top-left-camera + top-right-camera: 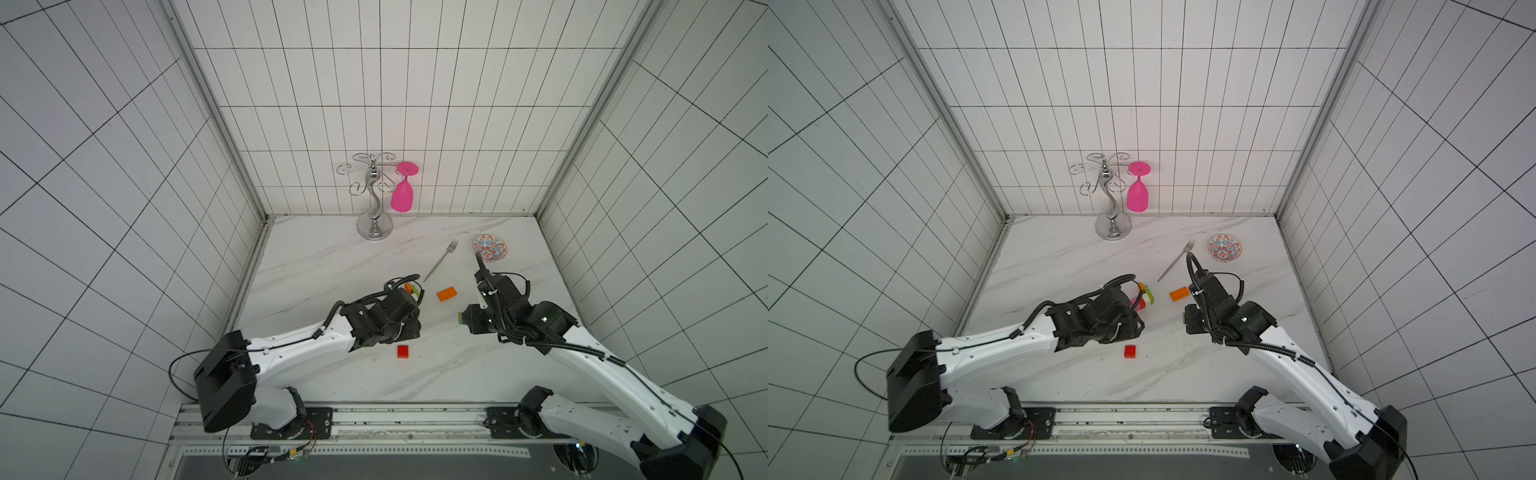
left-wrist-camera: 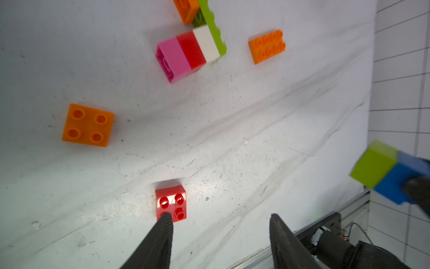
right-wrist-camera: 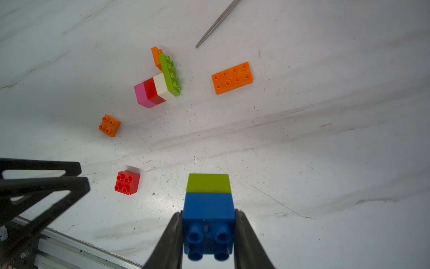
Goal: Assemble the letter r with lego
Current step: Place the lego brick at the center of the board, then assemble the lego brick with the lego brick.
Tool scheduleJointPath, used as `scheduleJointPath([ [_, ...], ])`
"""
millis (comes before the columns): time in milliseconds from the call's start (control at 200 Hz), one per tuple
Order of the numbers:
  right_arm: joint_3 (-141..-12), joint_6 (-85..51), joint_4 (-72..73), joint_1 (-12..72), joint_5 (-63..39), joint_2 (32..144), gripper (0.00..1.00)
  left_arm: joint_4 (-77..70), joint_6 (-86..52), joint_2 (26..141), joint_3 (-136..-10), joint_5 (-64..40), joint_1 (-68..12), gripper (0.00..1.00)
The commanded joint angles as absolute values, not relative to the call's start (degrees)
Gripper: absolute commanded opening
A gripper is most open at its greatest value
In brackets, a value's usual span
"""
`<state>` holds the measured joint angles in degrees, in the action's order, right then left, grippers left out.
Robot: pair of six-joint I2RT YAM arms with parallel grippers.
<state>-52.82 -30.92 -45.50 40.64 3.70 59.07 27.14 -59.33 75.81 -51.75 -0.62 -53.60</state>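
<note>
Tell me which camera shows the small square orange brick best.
Left wrist view: the small square orange brick lies large, unobstructed, studs up. The right wrist view shows it smaller. Both top views miss it, apparently under the left arm.

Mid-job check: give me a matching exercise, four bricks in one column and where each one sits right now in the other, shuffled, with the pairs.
1. blue brick
2. pink brick
3. long orange brick
4. loose red brick

a. alone, studs up, near the fork
b. end of the joined stack lying on its side
c. studs up, by the open left gripper
d. clamped in the right gripper, joined to a square green brick

Pairs: 1-d, 2-b, 3-a, 4-c
</note>
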Motion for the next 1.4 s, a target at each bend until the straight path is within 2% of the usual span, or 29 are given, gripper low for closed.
scheduleJointPath([
  [0,-56.6,-36.6,-47.0,46.8,6.4,65.1,0.0,16.6,-59.9,70.1,-42.6,-7.4,-47.7,0.58],
  [90,-59.5,-40.3,-48.4,50.8,8.3,70.9,0.0,11.0,-61.7,64.9,-36.2,-13.1,-42.2,0.58],
  [235,-61.5,-48.5,-46.5,52.8,3.6,77.4,0.0,4.0,-64.1,59.7,-28.3,-20.7,-34.2,0.58],
  [455,-70.6,-53.6,-52.1,56.8,2.1,87.5,0.0,-2.1,-65.8,58.2,-21.6,-28.1,-28.5,0.58],
  [640,-69.0,-55.6,-47.4,57.2,-2.8,90.3,0.0,-6.2,-66.2,60.3,-18.8,-30.2,-27.9,0.57],
  [850,-76.5,-57.2,-50.7,58.8,-3.9,97.5,0.0,-6.5,-66.7,60.0,-17.1,-30.6,-27.8,0.57],
  [1394,-85.1,-61.7,-59.2,60.0,-0.8,105.8,0.0,-4.4,-66.2,59.0,-15.4,-30.8,-27.5,0.57],
])
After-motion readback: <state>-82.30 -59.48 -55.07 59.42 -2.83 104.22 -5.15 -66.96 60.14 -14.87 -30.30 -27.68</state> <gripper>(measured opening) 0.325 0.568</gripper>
